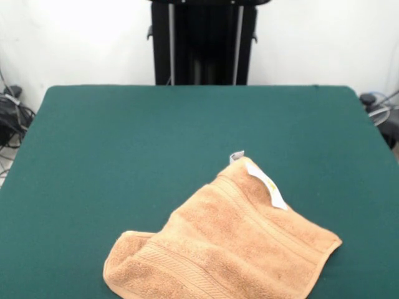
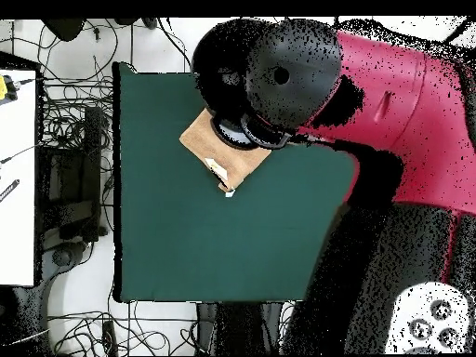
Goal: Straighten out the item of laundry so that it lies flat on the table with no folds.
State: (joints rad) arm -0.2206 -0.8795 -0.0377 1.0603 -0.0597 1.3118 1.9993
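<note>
The peach-orange towel (image 1: pixel 224 246) is seen lying near one long edge of the green table (image 1: pixel 124 162), roughly midway along that edge, and turned cornerwise to it. It is not spread flat: in the front view one corner is rolled over into a thick fold (image 1: pixel 128 249), and a white tag (image 1: pixel 265 184) is turned up along the hem at the corner pointing toward the table's middle. In the overhead view the red and black arm (image 2: pixel 372 102) is held above the towel (image 2: pixel 200 139), much of which is hidden beneath it. The gripper itself is not shown, so its state cannot be told.
</note>
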